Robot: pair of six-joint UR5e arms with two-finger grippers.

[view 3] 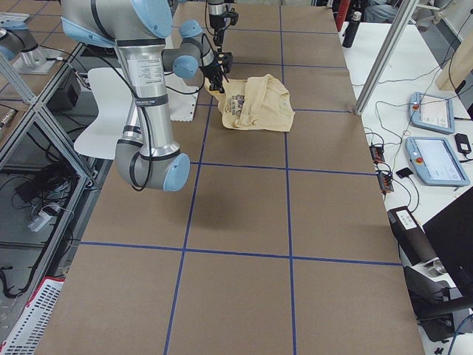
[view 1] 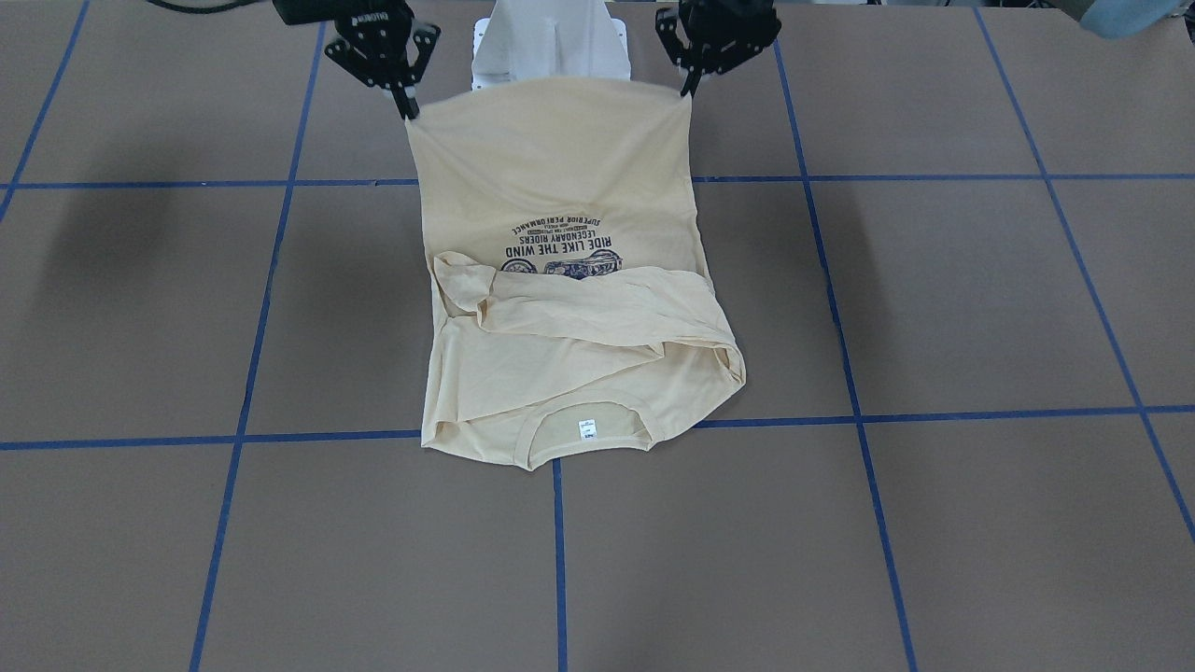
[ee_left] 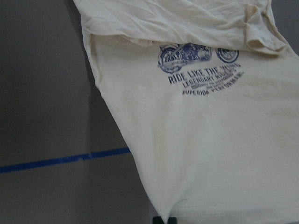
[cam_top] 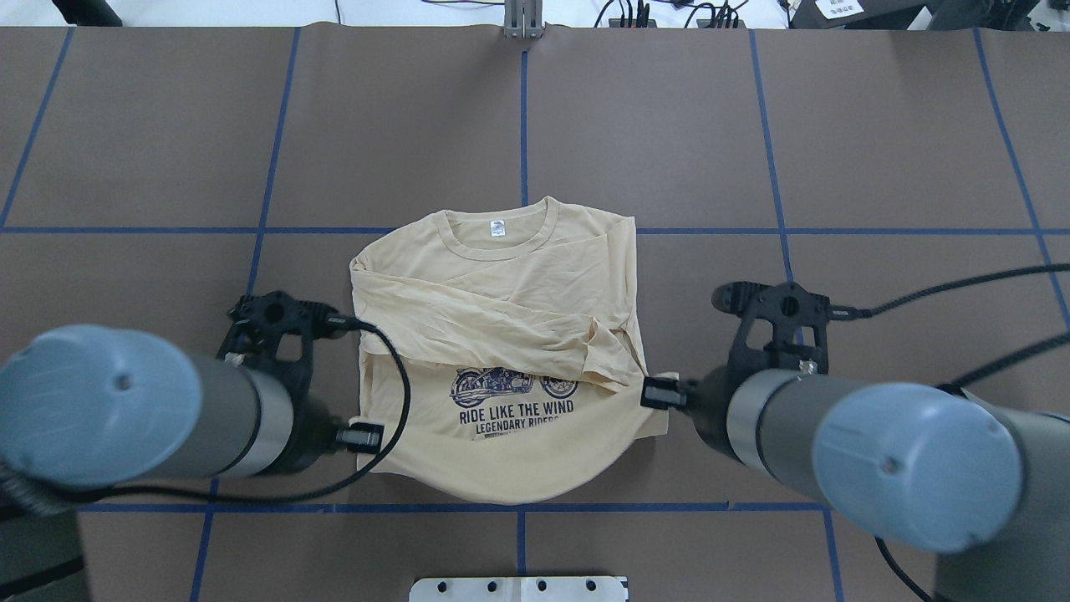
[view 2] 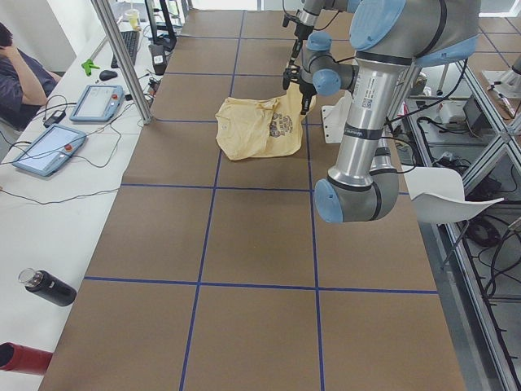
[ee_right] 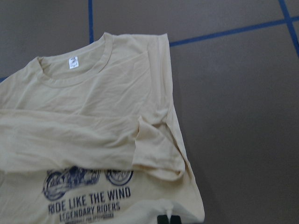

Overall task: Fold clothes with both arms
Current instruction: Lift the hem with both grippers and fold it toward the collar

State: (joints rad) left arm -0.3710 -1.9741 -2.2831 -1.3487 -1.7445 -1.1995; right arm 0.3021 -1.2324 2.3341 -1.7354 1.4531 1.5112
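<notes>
Found shirt (view 1: 560,177) mid-table (view 1: 934,299), collar end flat on the side away from the robot, sleeves (view 1: 597,313) folded across the chest, partly over the motorcycle print (view 1: 560,247). Noted hem end raised and stretched between both claws. Recorded left claw (view 1: 692,91) pinched tight on one hem corner, right claw (view 1: 408,110) pinched tight on the other.

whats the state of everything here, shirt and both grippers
shirt, print side up, hem end lifted, collar end lying flat
sleeves, folded across the chest
left gripper, jaws shut on one hem corner
right gripper, jaws shut on the other hem corner
</notes>
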